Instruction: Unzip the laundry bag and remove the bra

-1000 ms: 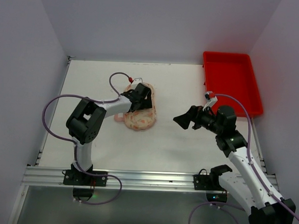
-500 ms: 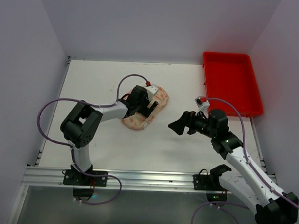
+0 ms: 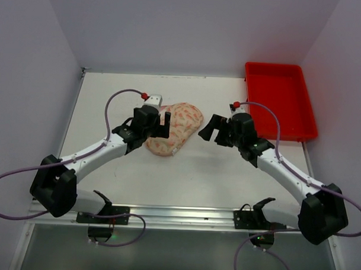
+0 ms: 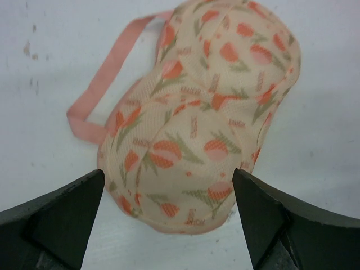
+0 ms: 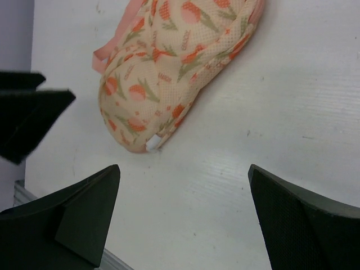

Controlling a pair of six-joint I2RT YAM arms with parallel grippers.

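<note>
Cream-peach laundry bag (image 3: 176, 126) with orange flower print lay closed on white table (image 3: 203, 171), well left of red tray (image 3: 281, 102), pink loop strap (image 4: 98, 90) trailing, left gripper (image 3: 163, 124) gaped wide above bag, empty, right gripper (image 3: 208, 127) between bag and tray gaped likewise, empty, small printed words were unreadable, white tag (image 5: 152, 144) was blank.

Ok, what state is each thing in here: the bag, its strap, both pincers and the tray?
laundry bag: lying on the table, looks zipped shut, nothing pulled out
loop strap: slack on the table, ungripped
left pincer: open, fingers in the air above the bag's left side
right pincer: open, empty, beside the bag
red tray: empty
</note>
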